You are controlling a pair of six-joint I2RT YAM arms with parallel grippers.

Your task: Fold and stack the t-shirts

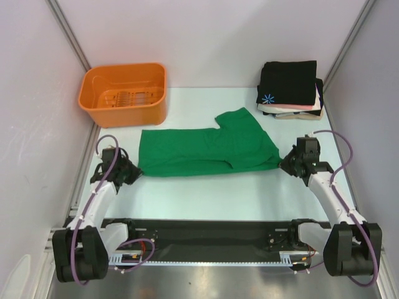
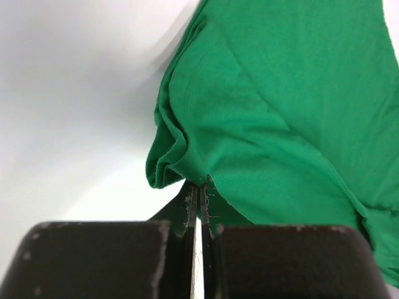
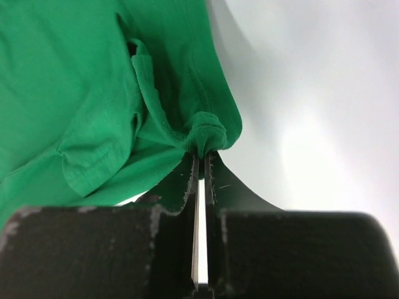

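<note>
A bright green t-shirt [image 1: 206, 148] lies stretched across the middle of the table, folded lengthwise, with one sleeve sticking up at the back. My left gripper [image 1: 132, 169] is shut on its left end, where the cloth [image 2: 249, 112] bunches at the fingertips. My right gripper [image 1: 285, 163] is shut on its right end, pinching a hem fold [image 3: 206, 134]. A stack of folded t-shirts [image 1: 290, 87] sits at the back right, a black one with a blue-white starburst on top, pink and white ones under it.
An orange plastic basket [image 1: 124, 93] stands at the back left, close to the shirt's left end. White walls enclose the table on three sides. A black rail [image 1: 206, 240] runs along the near edge between the arm bases.
</note>
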